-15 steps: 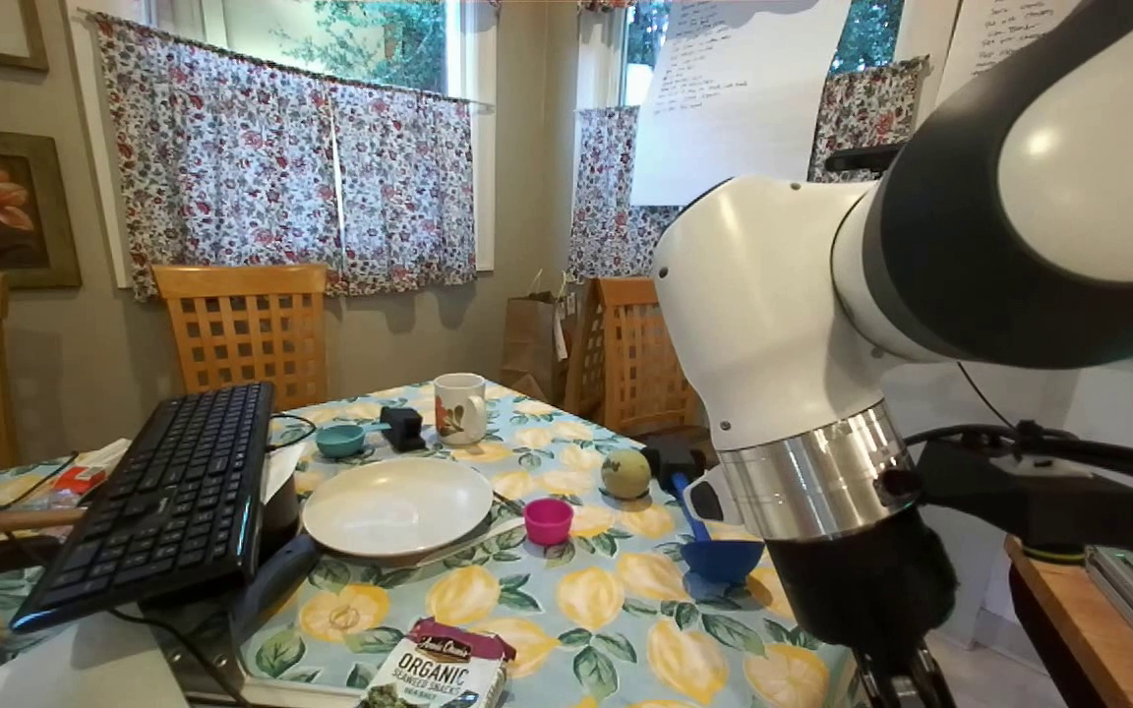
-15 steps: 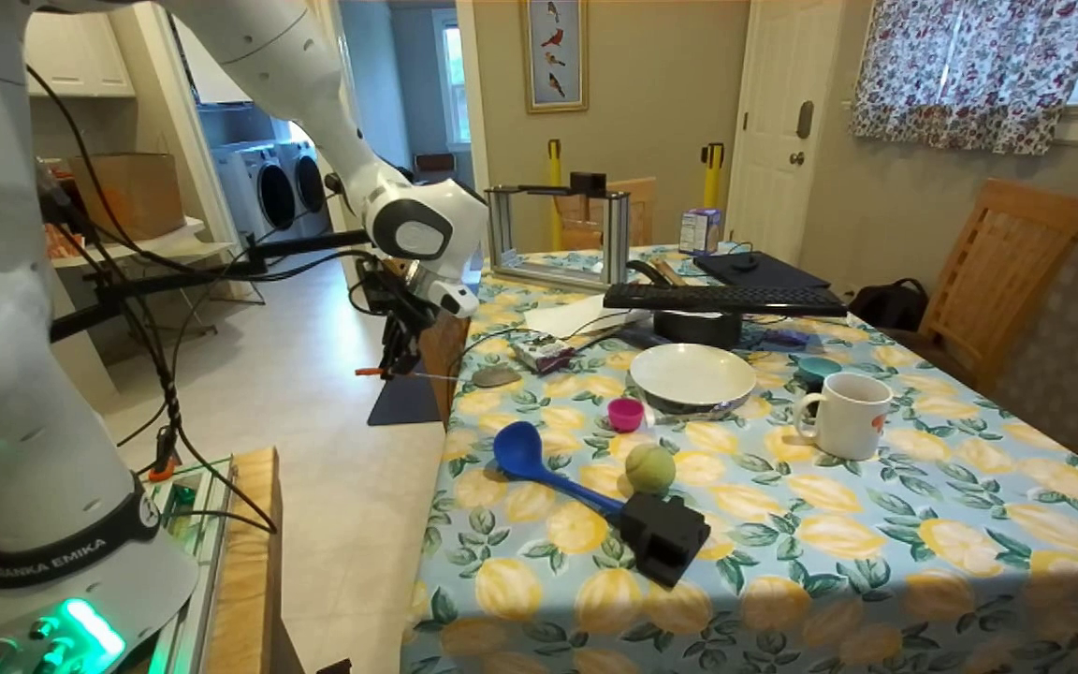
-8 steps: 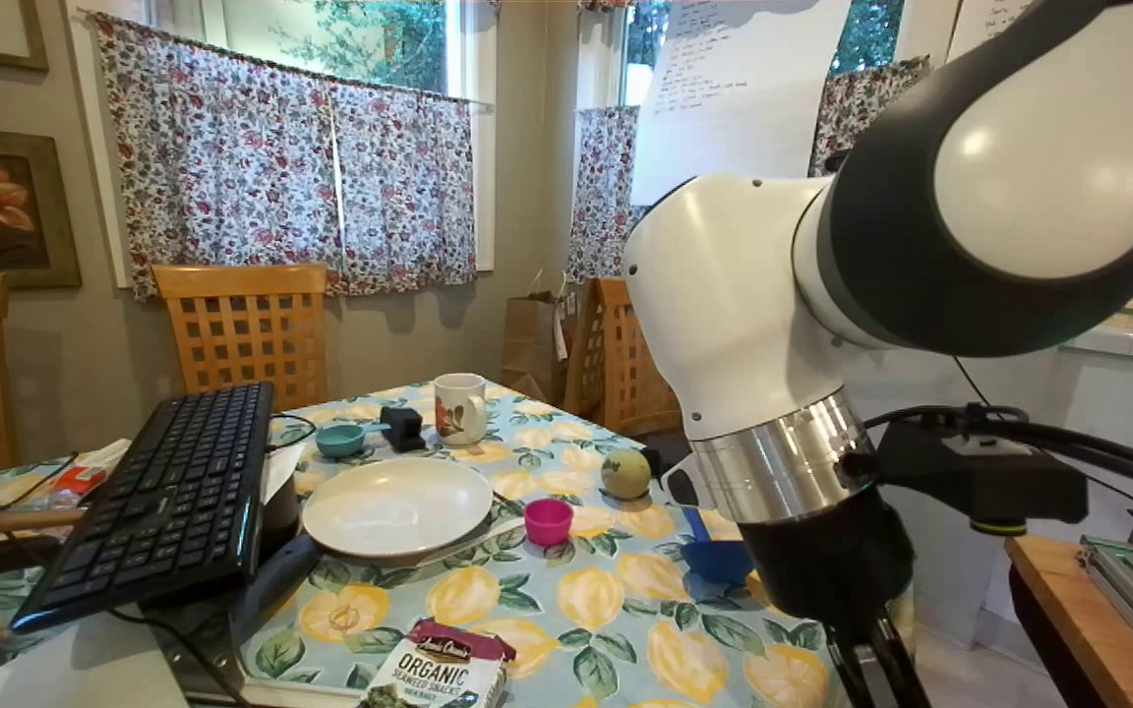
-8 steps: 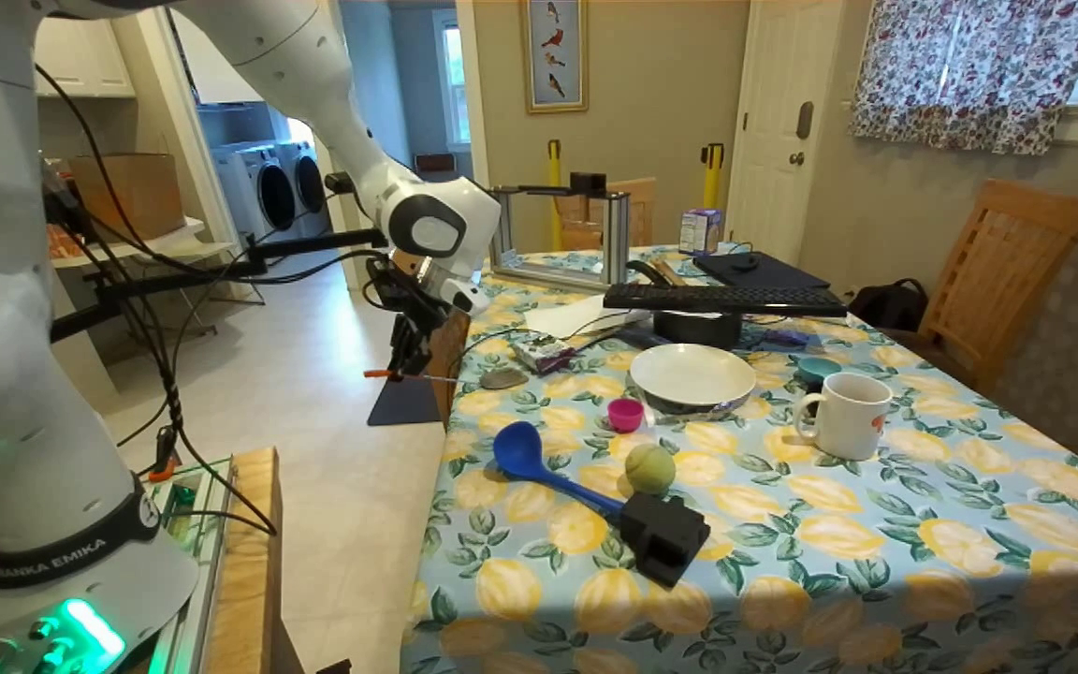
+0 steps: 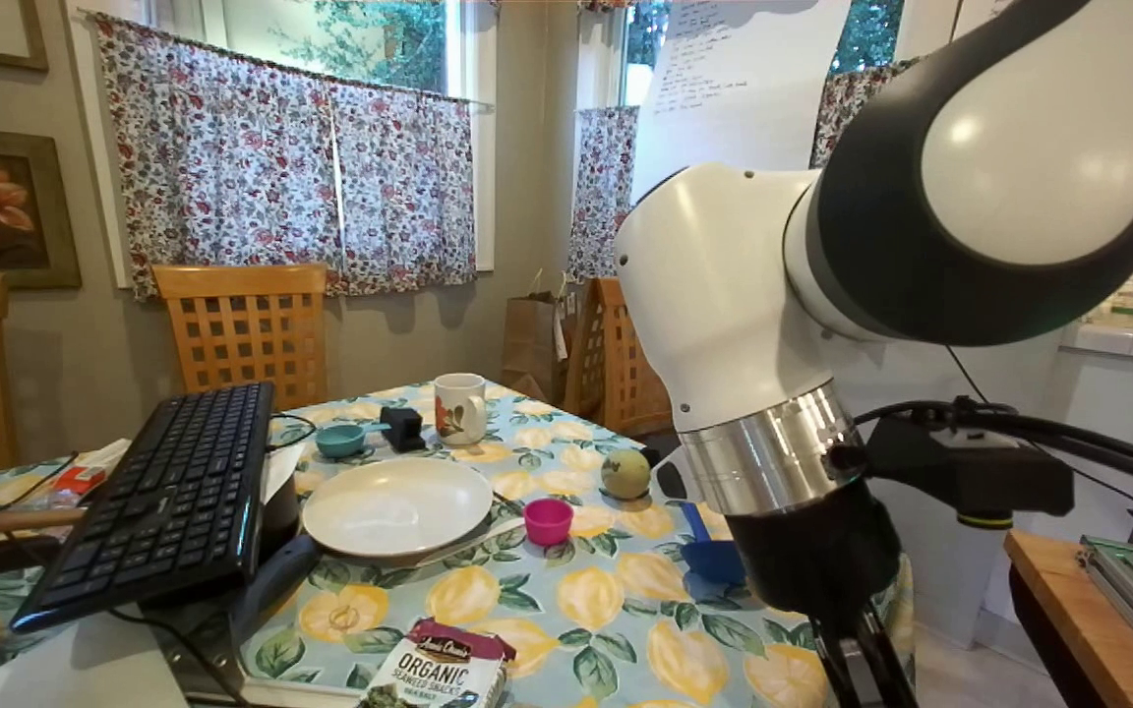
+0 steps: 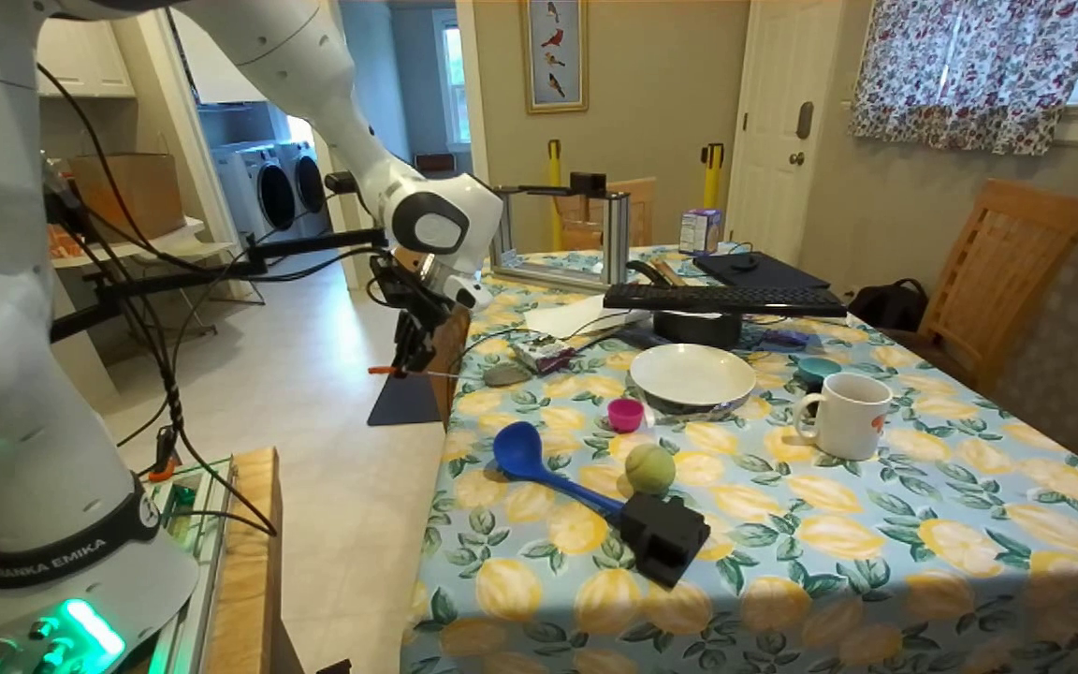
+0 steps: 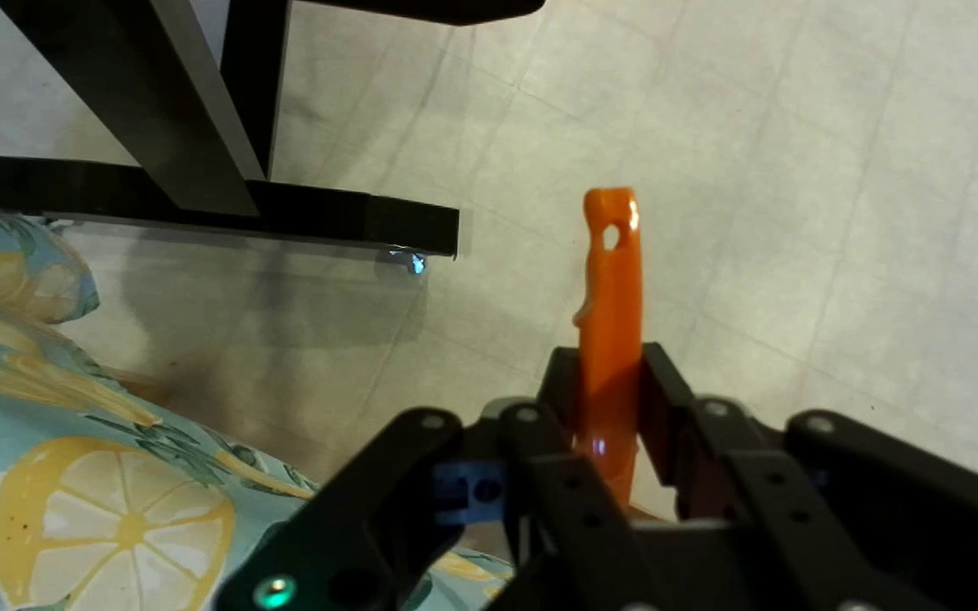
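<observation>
Arm [image 6: 314, 84] extended, wrist angled down. End effector [image 7: 610, 382] off the edge of the bench [image 6: 782, 580], above floor [image 7: 761, 255], clamped on an orange-handled utensil [image 7: 612, 288] held roughly level. Handle glossy, holed near its tip; shaft thin; head [image 6: 507, 375] greyish, oval, seen against the bench; contact with it unclear.
</observation>
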`<act>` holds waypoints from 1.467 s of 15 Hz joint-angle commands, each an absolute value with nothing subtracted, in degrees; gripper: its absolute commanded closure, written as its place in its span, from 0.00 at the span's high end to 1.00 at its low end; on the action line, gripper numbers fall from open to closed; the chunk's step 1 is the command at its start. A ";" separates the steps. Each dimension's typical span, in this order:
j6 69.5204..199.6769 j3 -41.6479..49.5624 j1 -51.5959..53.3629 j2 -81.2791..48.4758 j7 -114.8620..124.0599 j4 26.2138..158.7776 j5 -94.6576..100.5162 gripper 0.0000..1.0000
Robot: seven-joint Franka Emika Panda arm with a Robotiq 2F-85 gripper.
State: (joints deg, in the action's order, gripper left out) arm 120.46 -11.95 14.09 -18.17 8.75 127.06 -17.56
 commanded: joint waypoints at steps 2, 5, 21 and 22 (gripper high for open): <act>118.19 -11.95 13.82 -20.74 9.14 123.44 -16.71 0.05; 116.64 -11.92 13.82 -21.96 9.24 122.00 -16.76 0.05; 107.50 -9.31 14.17 -29.54 11.90 109.23 -13.92 0.05; 107.00 -9.24 14.27 -30.39 12.02 108.14 -13.70 0.05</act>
